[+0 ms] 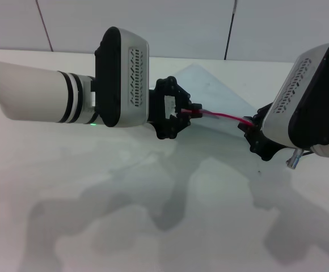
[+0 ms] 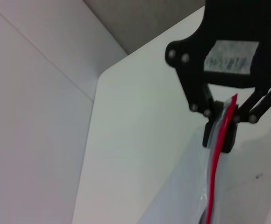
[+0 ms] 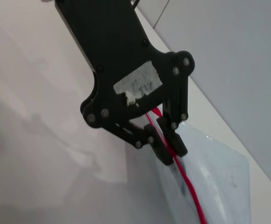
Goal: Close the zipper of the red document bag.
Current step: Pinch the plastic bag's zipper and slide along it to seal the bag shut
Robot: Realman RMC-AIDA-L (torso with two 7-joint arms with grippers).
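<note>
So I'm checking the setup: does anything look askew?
Yes: the red document bag is lifted off the table, its zipper strung between the left claw and right claw, both pinching it.

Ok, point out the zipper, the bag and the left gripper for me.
zipper (image 1: 224,117), head view, red strip stretched between the grippers.
red document bag (image 1: 210,85), head view, its translucent panel.
left gripper (image 2: 221,125), left wrist view, between fingertips clamped on the strip.

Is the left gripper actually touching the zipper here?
Touching. In the left wrist view the left gripper has its jaws shut on the zipper, the red strip running straight out from between them with no gap.
</note>
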